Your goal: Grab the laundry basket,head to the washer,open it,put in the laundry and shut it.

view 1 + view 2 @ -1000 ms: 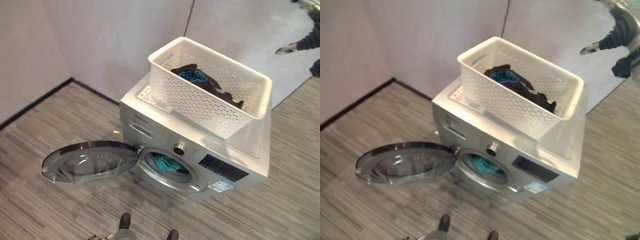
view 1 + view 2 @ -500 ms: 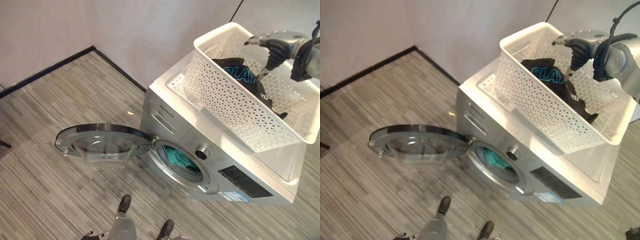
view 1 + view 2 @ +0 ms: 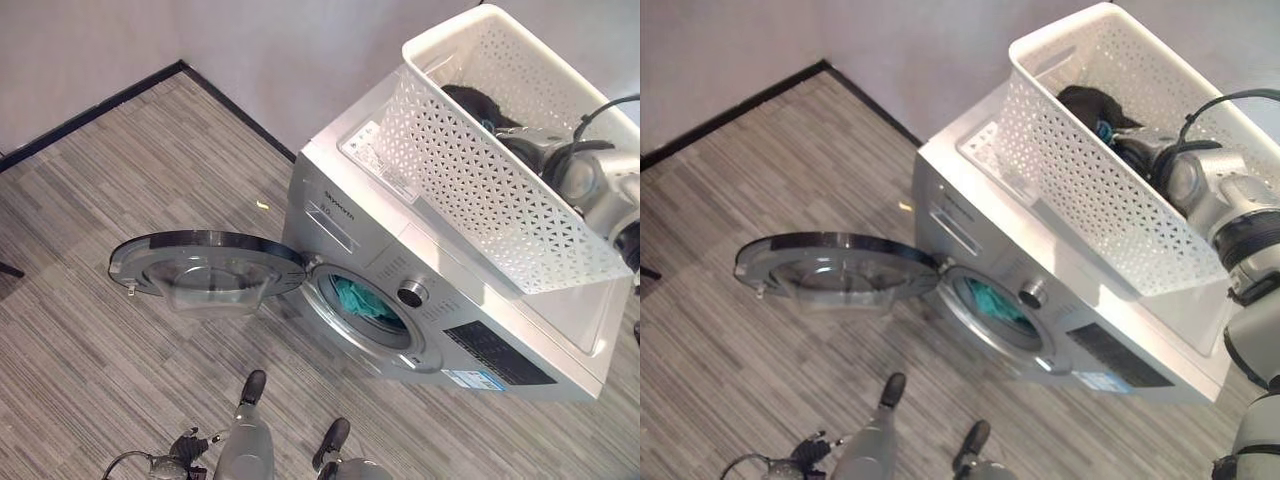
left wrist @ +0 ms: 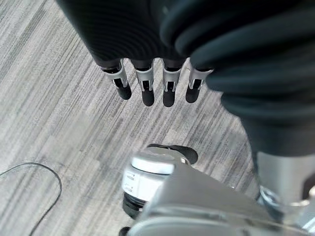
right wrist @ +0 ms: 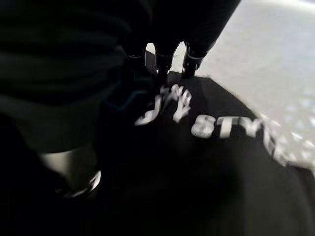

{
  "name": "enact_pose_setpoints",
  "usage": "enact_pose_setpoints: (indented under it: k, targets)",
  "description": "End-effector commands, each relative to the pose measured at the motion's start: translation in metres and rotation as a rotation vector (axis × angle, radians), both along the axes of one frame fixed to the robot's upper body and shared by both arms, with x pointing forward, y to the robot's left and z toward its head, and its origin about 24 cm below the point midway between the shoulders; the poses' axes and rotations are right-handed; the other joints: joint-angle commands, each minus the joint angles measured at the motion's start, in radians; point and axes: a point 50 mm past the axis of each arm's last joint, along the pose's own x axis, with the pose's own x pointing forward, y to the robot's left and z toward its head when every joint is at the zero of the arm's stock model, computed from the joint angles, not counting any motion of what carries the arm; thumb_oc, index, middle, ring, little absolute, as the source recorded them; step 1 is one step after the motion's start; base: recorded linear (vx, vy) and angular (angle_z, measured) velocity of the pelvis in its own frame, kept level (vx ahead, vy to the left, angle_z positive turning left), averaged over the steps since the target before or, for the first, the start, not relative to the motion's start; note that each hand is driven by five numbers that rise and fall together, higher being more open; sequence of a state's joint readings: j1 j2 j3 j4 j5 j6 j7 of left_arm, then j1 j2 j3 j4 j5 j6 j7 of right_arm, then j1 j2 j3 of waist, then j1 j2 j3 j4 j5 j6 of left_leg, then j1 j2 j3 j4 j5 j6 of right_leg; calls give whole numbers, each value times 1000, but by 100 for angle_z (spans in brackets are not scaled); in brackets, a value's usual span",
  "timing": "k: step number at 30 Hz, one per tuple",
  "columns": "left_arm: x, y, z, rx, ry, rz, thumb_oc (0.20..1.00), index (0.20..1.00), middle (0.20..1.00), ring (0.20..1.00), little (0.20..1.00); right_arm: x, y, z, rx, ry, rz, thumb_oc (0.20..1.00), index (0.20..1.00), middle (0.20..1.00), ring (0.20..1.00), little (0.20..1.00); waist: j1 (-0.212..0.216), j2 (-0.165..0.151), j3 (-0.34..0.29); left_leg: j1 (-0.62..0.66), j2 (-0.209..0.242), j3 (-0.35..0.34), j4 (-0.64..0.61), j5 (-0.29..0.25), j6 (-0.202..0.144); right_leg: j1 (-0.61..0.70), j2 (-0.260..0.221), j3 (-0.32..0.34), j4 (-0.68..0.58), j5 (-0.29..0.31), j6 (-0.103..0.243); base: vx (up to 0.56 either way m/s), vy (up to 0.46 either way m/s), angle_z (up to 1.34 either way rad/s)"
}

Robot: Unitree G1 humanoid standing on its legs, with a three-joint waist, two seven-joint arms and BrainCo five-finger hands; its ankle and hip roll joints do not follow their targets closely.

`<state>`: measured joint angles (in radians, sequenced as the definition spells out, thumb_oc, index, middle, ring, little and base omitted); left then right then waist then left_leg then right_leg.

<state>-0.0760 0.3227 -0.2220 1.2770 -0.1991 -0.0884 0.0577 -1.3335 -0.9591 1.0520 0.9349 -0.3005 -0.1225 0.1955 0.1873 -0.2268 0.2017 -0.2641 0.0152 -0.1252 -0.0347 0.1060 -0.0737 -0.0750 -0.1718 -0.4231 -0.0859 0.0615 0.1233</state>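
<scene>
Right hand (image 5: pixel 165 61) is reaching down into the laundry basket (image 3: pixel 470 175), fingers going into the black garment (image 5: pixel 197 162) with white lettering. In the right wrist view the fingertips are lying against or partly buried in the cloth, so I can't tell whether they are closing on it or just touching. From the head views the right arm is coming over the basket's right-hand rim, the hand low inside among the dark laundry (image 3: pixel 1090 105).

Left hand (image 4: pixel 155 83) is hanging idle over the grey striped floor (image 3: pixel 90 200), fingers straight and relaxed, holding nothing.

Basket is sitting on top of the washer (image 3: pixel 400 255), white and perforated, taking up most of the lid area. Dark clothes are lying in its bottom.

Washer door (image 3: pixel 205 275) is standing swung fully open to the robot's left, about level with the drum opening. Inside the drum a teal item (image 3: pixel 990 298) is showing, so at least one piece looks loaded.

Progress, judging from this layout:
- basket fetched and parked on the washer: done
- door opening: done
- loading: partly done, teal piece in, black piece or pieces in the basket
- door closing: not yet done

Next move probably needs a firm pinch on the black garment, a lift clear of the basket rim, then a carry down to the drum mouth without snagging on the open door.
</scene>
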Motion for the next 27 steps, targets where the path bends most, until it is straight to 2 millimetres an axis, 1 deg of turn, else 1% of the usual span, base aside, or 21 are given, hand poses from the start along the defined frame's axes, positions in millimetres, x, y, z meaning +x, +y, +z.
enact_pose_setpoints:
  k: [1,2,3,5,7,8,9,11,12,13,15,16,17,18,19,21,23,24,25,26,27]
  targets:
    - [8,-13,-2,-17,-4,-13,1000,1000,1000,1000,1000,3,6,16,-95,-61,-12,200,200,200,200,200,34,5,44,43,-5,-12,-53,-12,26,-1,-52,28,10,74,78,0,0,0]
    - [6,-13,-3,-14,2,-11,1000,1000,1000,1000,1000,4,12,19,-99,-81,13,200,200,200,200,200,30,5,41,46,-5,-11,-53,-13,26,1,-52,30,10,73,79,0,0,0]
    - [3,-13,-4,-1,16,-24,1000,1000,1000,1000,1000,2,5,28,-31,-160,-7,200,200,200,200,200,25,13,25,65,-5,-5,-53,-25,27,18,-54,33,13,69,80,0,0,0]
    - [4,-13,-3,3,14,-25,1000,1000,1000,1000,1000,1,4,34,14,-198,-5,200,200,200,200,200,19,14,17,66,-6,-3,-53,-23,28,19,-56,34,13,70,82,0,0,0]
    - [3,-12,-4,12,17,-30,1000,1000,1000,1000,1000,-4,-11,47,143,-304,-46,200,200,200,200,200,15,22,-1,85,-6,3,-53,-33,27,32,-55,34,21,58,80,23,-5,0]
    - [4,-8,-2,35,25,-46,1000,1000,1000,1000,1000,-11,-24,60,418,-433,-65,200,200,200,200,200,4,32,-31,121,0,10,-53,-42,26,59,-56,30,54,31,75,40,-7,2]
    - [4,-7,-2,36,25,-46,1000,1000,1000,1000,1000,-11,-24,59,418,-434,-66,200,200,200,200,200,3,30,-32,118,-2,9,-53,-39,27,57,-58,29,54,33,76,42,-10,6]
    - [6,-7,-2,47,25,-65,1000,1000,1000,1000,1000,-18,-40,74,693,-580,-102,200,200,200,200,200,-7,43,-58,150,4,16,-53,-49,24,86,-56,23,83,7,72,36,-9,4]
    - [6,-7,-1,48,25,-66,1000,1000,1000,1000,1000,-18,-41,74,694,-581,-103,200,200,200,200,200,-8,41,-59,148,3,15,-53,-46,25,85,-57,21,82,9,73,58,0,4]
    - [6,-10,-2,44,28,-91,1000,1000,1000,1000,1000,-24,-44,87,817,-664,-80,200,200,200,200,200,-18,48,-86,176,3,17,-53,-53,23,114,-57,14,85,-3,70,76,12,4]
    - [14,-17,-1,44,-2,-130,1000,1000,1000,1000,1000,-44,-53,124,1130,-954,0,200,200,200,200,200,-31,64,-138,216,1,23,-53,-69,22,164,-56,-2,78,-21,70,123,17,3]
    - [20,-24,0,65,-45,-138,1000,1000,1000,1000,1000,-75,-46,165,1310,-1313,204,200,200,200,200,200,-34,87,-172,237,-5,22,-53,-79,24,191,-59,-12,63,-25,74,68,27,-3]
    - [20,-23,0,68,-43,-139,1000,1000,1000,1000,1000,-75,-47,163,1311,-1316,201,200,200,200,200,200,-35,83,-173,234,-6,21,-53,-74,26,190,-60,-13,61,-21,74,47,25,0]
    - [21,-24,1,84,-49,-153,1000,1000,1000,1000,1000,-82,-45,168,1365,-1385,254,200,200,200,200,200,-32,88,-189,241,-8,21,-53,-76,27,198,-61,-14,55,-22,75,0,0,0]
    - [21,-25,1,92,-58,-162,1000,1000,1000,1000,1000,-97,-41,183,1474,-1508,354,200,200,200,200,200,-25,93,-207,247,-7,22,-53,-80,27,208,-61,-19,49,-27,75,52,-19,3]
    - [18,-24,1,90,-63,-135,1000,1000,1000,1000,1000,-112,-26,203,1596,-1569,533,200,200,200,200,200,-25,94,-231,263,-5,28,-51,-87,24,220,-60,-12,46,-36,74,0,0,0]
    - [16,-26,0,77,-60,-123,1000,1000,1000,1000,1000,-111,-23,205,1599,-1556,535,200,200,200,200,200,-29,98,-243,265,-7,31,-53,-80,26,220,-61,-9,43,-29,73,-18,9,-5]
    - [14,-33,-2,50,-61,-110,1000,1000,1000,1000,1000,-119,-14,212,1637,-1586,620,200,200,200,200,200,-36,110,-260,282,-6,42,-53,-86,27,231,-58,0,40,-30,69,12,-28,-13]
    - [17,-39,-2,20,-81,-97,1000,1000,1000,1000,1000,-124,-9,211,1706,-1607,699,200,200,200,200,200,-38,121,-264,293,-2,46,-53,-94,26,238,-53,5,41,-40,67,-17,-23,-23]
    - [22,-47,1,-33,-129,-86,1000,1000,1000,1000,1000,-123,-2,201,1838,-1594,779,200,200,200,200,200,-44,131,-271,300,-1,49,-53,-91,28,242,-52,10,42,-38,64,-32,-11,-28]
    - [22,-51,1,-58,-137,-89,1000,1000,1000,1000,1000,-119,3,195,1901,-1580,801,200,200,200,200,200,-46,136,-275,301,-2,50,-53,-91,30,240,-52,14,42,-37,62,-100,7,-25]
